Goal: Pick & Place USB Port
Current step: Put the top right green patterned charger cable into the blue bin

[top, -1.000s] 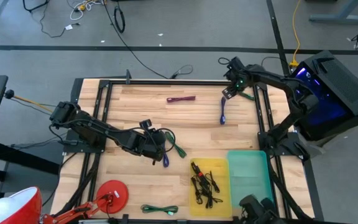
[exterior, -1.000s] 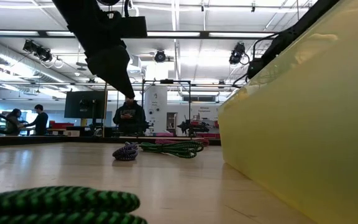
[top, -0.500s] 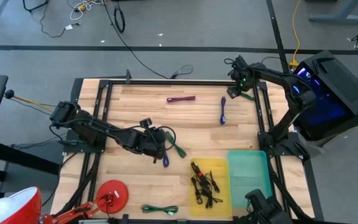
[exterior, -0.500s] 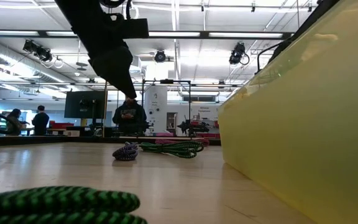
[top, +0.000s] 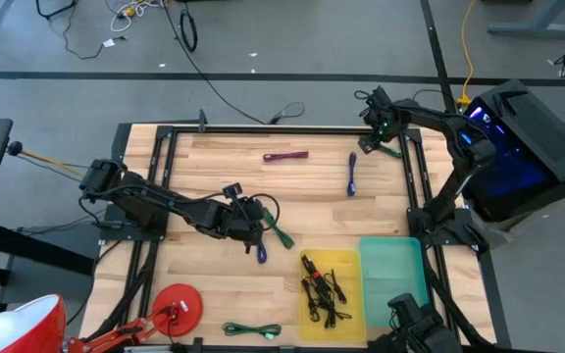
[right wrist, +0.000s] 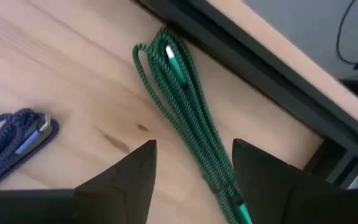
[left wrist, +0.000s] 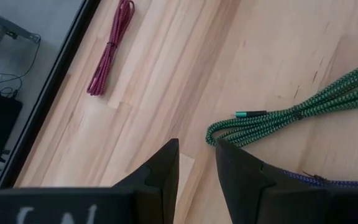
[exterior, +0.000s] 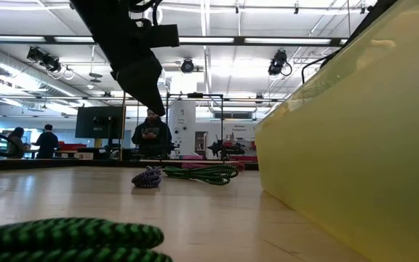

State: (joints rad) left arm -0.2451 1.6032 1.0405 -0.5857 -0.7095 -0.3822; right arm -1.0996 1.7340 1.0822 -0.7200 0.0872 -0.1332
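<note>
The table (top: 214, 162) carries several coiled USB cables; the yellow bin (top: 330, 286) at the 5 o'clock edge in the high view already holds black cables, with a green bin (top: 392, 275) touching its right side.

**Right gripper (top: 369, 145).** Located at the 1 o'clock corner of the table. In the right wrist view, its fingers (right wrist: 126, 171) stand wide apart and hold nothing. A green braided USB cable (right wrist: 182, 99) lies directly ahead between them, against the black table frame (right wrist: 253, 81). A blue braided cable (right wrist: 14, 140) lies near, toward table centre.

**Left gripper (top: 251, 227).** Located near table centre, toward 9 o'clock. Its fingers (left wrist: 160, 177) stand only narrowly parted, with bare wood visible in the gap; no cable is seen between them. A second green cable (left wrist: 291, 115) lies just beside the tips, and a purple cable (left wrist: 328, 182) shows at the edge of one finger; whether they touch cannot be told. A maroon cable (left wrist: 107, 50) lies well apart.

**Step in hand (judged):** right arm approach to the green cable at the frame.

1. Keep the coil's midsection centred between the fingers, where strands bundle thickest.
2. Descend vertically; the frame rail is adjacent and may obstruct the outer finger.
3. Close across all strands, avoiding the connector end.
4. Lift clear before travelling toward the bins.
</note>
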